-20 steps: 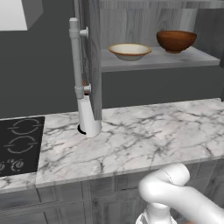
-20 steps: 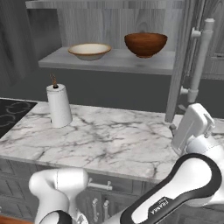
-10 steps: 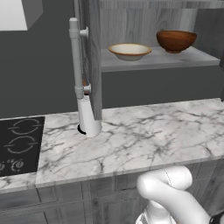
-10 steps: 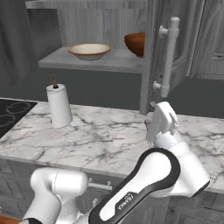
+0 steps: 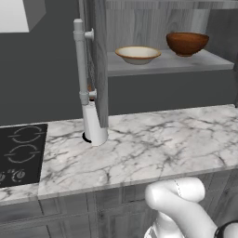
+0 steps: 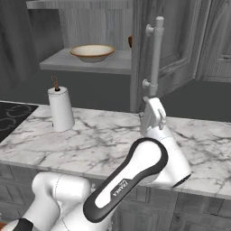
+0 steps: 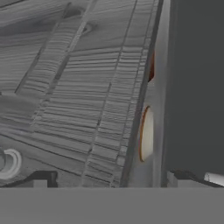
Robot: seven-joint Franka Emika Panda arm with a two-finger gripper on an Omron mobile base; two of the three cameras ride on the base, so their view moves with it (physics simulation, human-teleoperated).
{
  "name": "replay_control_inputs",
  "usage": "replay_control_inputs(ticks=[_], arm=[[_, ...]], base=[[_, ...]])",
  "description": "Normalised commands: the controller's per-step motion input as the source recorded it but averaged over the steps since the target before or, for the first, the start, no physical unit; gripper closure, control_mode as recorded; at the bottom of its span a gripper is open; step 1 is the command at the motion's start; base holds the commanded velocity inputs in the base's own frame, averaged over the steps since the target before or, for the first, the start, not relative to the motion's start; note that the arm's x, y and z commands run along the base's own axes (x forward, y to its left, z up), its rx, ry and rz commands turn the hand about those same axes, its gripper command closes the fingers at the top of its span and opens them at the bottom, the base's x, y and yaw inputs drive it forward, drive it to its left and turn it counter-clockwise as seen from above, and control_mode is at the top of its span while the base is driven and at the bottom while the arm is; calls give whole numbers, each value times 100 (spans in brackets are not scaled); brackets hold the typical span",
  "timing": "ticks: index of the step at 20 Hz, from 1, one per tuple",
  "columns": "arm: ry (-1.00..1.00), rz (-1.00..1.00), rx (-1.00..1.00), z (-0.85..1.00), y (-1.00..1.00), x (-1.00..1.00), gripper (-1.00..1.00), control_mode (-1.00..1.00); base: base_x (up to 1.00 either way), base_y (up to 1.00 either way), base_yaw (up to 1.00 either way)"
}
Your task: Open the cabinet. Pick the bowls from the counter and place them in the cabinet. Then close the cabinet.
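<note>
The cabinet stands with its left door (image 5: 98,65) swung out edge-on and its right door (image 6: 176,49) partly swung across the opening. Both bowls rest on the grey shelf (image 5: 167,65): the cream one (image 5: 138,53) (image 6: 92,52) on the left, the reddish-brown one (image 5: 187,42) on the right. In the right base view only a sliver of the brown bowl (image 6: 130,41) peeks past the right door. My gripper (image 6: 151,107) (image 7: 111,179) is open against the lower part of that door, below its silver handle (image 6: 156,52), holding nothing. The hand view looks along the door face toward the cream bowl (image 7: 145,133).
A white paper towel roll (image 5: 95,126) (image 6: 61,109) stands on the marble counter (image 5: 153,148) beneath the left door. The black cooktop (image 5: 21,155) lies at the counter's left end. Drawer fronts (image 5: 69,214) run below the counter edge.
The right door has swung leftward across the opening with my hand moving left along with it. It now covers most of the brown bowl in the right base view.
</note>
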Motion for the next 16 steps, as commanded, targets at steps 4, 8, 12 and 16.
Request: replay_control_inputs(ticks=[4,8,12,16], arm=[[0,0,0,23,12,42,-100,-100],[8,0,-2,20,22,52,-100,-100],[10,0,-4,4,33,58,-100,-100],[0,0,-1,0,46,62,-100,-100]], base=[[0,0,0],[0,0,0],[0,0,0],[0,0,0]])
